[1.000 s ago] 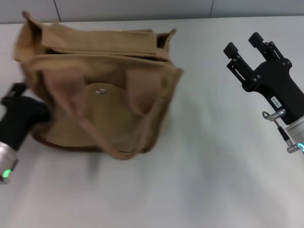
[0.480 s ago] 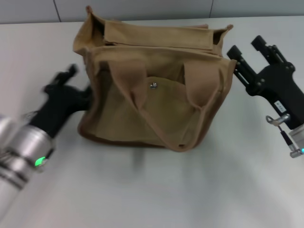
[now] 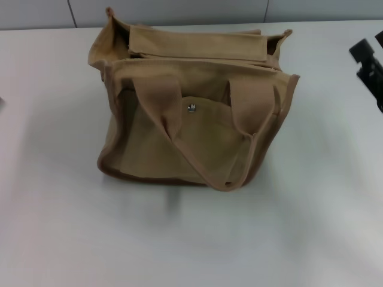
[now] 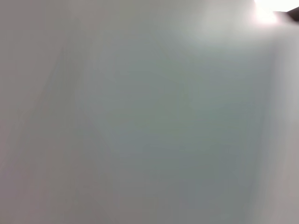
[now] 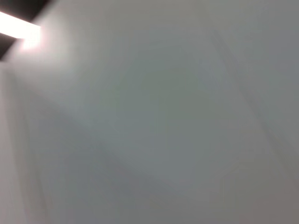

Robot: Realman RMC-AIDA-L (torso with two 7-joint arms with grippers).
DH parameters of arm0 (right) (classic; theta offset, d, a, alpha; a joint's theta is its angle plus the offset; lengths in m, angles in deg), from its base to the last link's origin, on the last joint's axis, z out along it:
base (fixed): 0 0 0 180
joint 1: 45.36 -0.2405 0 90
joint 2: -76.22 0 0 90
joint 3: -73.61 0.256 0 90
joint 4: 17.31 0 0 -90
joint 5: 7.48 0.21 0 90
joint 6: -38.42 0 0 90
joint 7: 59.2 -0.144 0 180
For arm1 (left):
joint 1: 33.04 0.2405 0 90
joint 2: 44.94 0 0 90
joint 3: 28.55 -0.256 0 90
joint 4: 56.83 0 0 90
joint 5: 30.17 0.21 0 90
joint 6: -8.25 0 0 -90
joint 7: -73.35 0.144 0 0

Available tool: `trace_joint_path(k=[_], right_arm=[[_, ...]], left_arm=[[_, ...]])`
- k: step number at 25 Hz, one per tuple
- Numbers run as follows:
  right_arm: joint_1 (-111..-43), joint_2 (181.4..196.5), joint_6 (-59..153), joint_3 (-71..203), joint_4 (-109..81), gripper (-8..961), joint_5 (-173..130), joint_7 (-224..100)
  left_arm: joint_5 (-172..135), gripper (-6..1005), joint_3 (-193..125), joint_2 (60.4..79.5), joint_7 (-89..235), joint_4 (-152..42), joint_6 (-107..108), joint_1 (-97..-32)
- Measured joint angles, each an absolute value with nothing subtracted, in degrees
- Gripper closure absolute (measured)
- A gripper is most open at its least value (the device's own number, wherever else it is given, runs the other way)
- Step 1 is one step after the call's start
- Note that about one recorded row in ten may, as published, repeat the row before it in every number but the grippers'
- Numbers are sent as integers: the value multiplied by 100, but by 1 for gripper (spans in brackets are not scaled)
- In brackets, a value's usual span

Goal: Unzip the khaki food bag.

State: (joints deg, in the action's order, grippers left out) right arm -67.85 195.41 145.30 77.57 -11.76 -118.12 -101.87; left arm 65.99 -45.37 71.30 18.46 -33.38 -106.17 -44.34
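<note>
The khaki food bag (image 3: 179, 143) stands upright in the middle of the white table (image 3: 179, 239) in the head view. Its front pocket with the silver snap (image 3: 191, 107) faces me. One wide strap handle (image 3: 197, 161) hangs down the front and the folded top flap lies across the top. I cannot make out the zipper pull. My right gripper (image 3: 371, 46) shows only at the right edge, well clear of the bag, its fingers apart and empty. My left gripper is out of view. Both wrist views show only a blank pale surface.
A grey wall (image 3: 179, 9) runs behind the table's far edge. White tabletop lies in front of the bag and on both sides of it.
The left arm has drawn back from the bag's left side and left the view. The right gripper has moved right, away from the bag. The bag has stayed put since half a second ago.
</note>
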Motion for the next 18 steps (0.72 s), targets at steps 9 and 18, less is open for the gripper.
trace_joint_path(k=[9,18], right_arm=[[-7206,19473,15742,5029,423,115,-12641,-10744],[-7455,19526,15311,4232,367,115,-12660,-10960]], left_arm=[[6829,311,-7018,6771,1301,-2786,-10613,-4564],[7380,201,-7095,6789,1281,-2780,-10557,-4801]])
